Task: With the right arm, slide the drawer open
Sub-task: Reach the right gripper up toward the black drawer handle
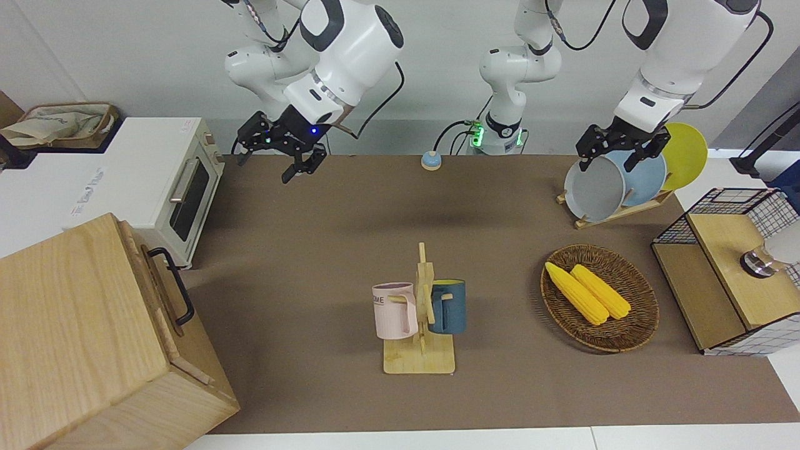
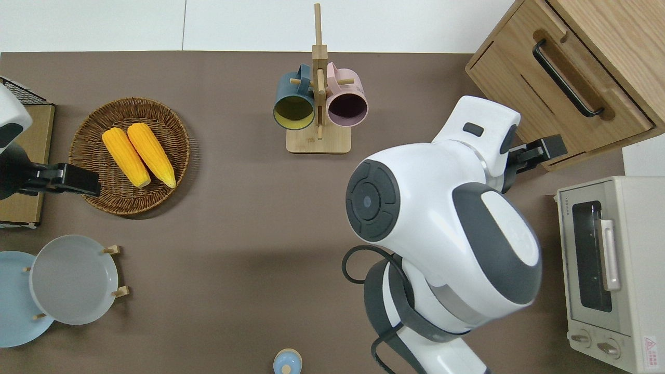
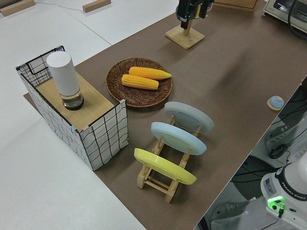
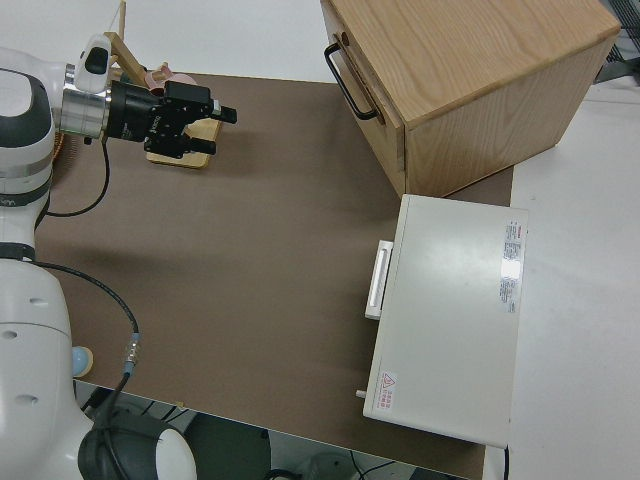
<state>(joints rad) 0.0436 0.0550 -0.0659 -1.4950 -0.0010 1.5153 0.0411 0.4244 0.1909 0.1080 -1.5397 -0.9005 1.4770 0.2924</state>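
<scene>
Currently the right gripper (image 4: 222, 129) hung spread open over bare mat, pointed at the drawer (image 2: 540, 88). In the overhead view, its handle (image 2: 566, 78) lay at one o'clock from the fingers, running ten-to-four. Left arm was parked.

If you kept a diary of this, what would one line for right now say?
phase: approach | right gripper: open, in the air, short of handle | light-wood drawer with black bar handle: shut, untouched | left arm: parked

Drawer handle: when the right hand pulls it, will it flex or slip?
The drawer handle looks like a rigid black metal bar, so probably no flex. It seems smooth, so slipping is possible. The right hand has not reached it.
</scene>
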